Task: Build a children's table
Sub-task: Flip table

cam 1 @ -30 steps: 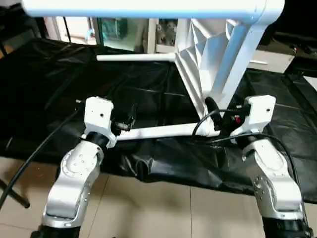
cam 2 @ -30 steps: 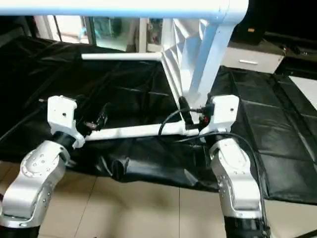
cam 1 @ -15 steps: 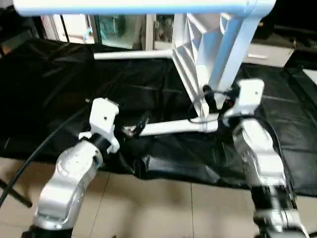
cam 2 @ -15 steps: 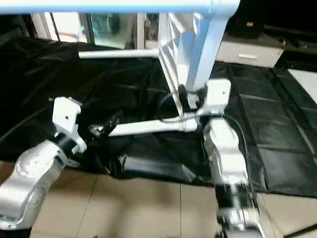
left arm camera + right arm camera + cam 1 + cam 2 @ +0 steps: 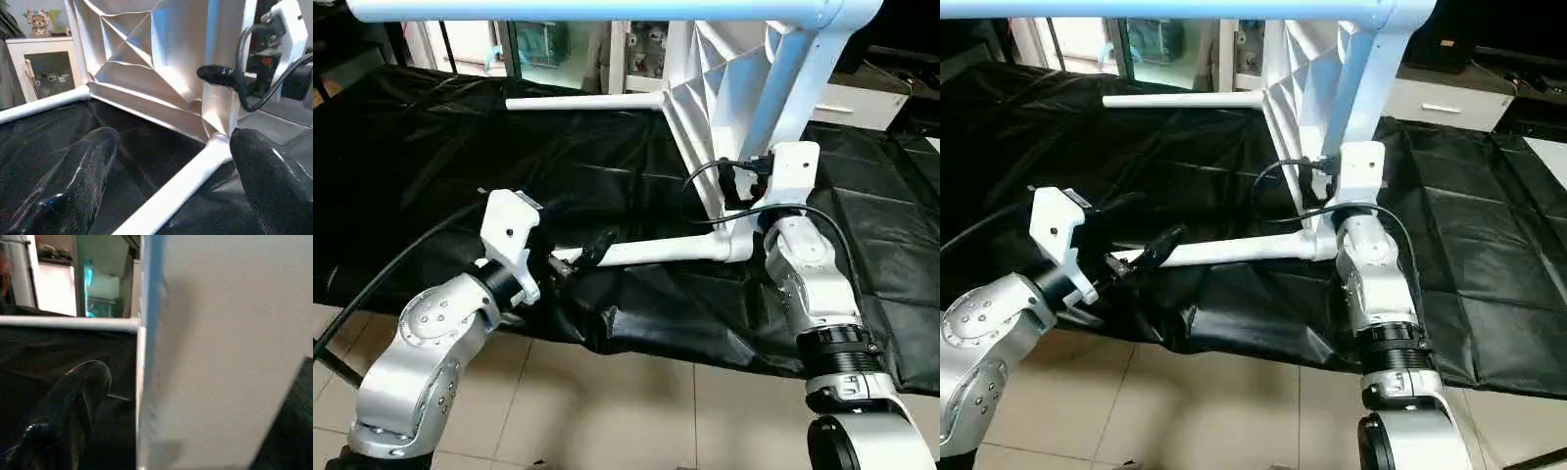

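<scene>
Top (image 5: pixel 720 88) of the children's table stands on its edge on the desk (image 5: pixel 431 147), ribbed side toward us, with 3 legs seen in its sockets. We have our left hand (image 5: pixel 168 181) open around the near leg (image 5: pixel 666 250), fingers (image 5: pixel 73 181) apart on both sides and not touching. Our right hand (image 5: pixel 1327 186) is close at the socket corner; it is open. We judge the plastic light and stiff but smooth, so slippery. Better to hold the leg near the socket, where it is thickest.
</scene>
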